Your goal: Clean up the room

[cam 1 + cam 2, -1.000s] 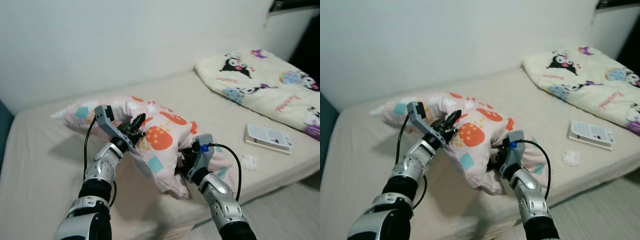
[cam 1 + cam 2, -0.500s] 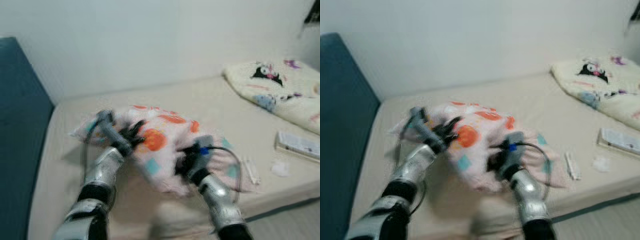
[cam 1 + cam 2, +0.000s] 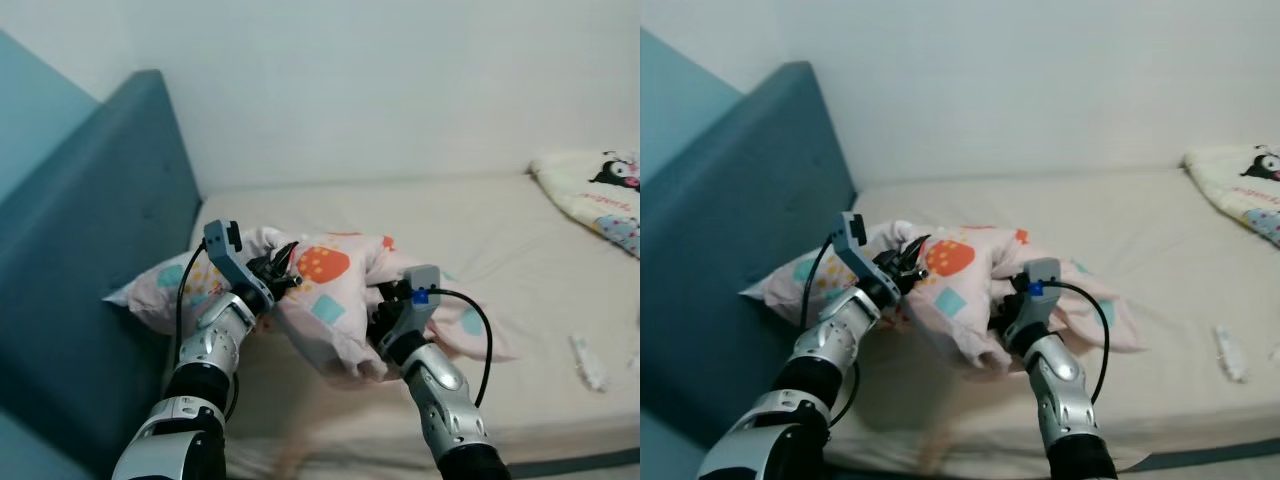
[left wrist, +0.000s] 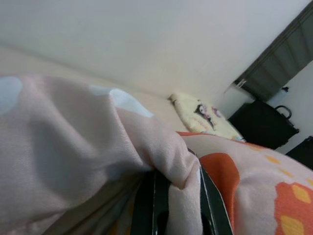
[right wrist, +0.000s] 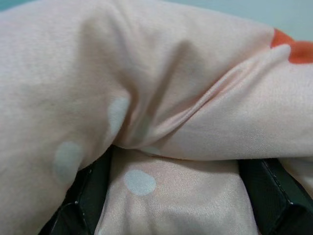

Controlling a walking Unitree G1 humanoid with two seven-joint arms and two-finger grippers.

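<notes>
A pink pillow (image 3: 330, 290) printed with orange and teal shapes is lifted over the beige bed (image 3: 480, 220), sagging between my two arms. My left gripper (image 3: 280, 272) is shut on a fold of its upper left part; in the left wrist view the black fingers (image 4: 151, 205) pinch the pink fabric (image 4: 98, 147). My right gripper (image 3: 385, 315) is wide open at the pillow's lower right side, with cloth (image 5: 171, 147) bunched between its fingers (image 5: 83, 196). The pillow's left end (image 3: 150, 290) hangs near the teal headboard (image 3: 100, 250).
A cream cartoon-print blanket (image 3: 595, 190) lies at the far right of the bed. A small white item (image 3: 585, 350) rests near the bed's front right edge. A white wall (image 3: 400, 90) runs behind the bed.
The view has swung left: the teal headboard now shows and the blanket has slid to the right edge. Both grippers are still at the pillow, now nearer the headboard.
</notes>
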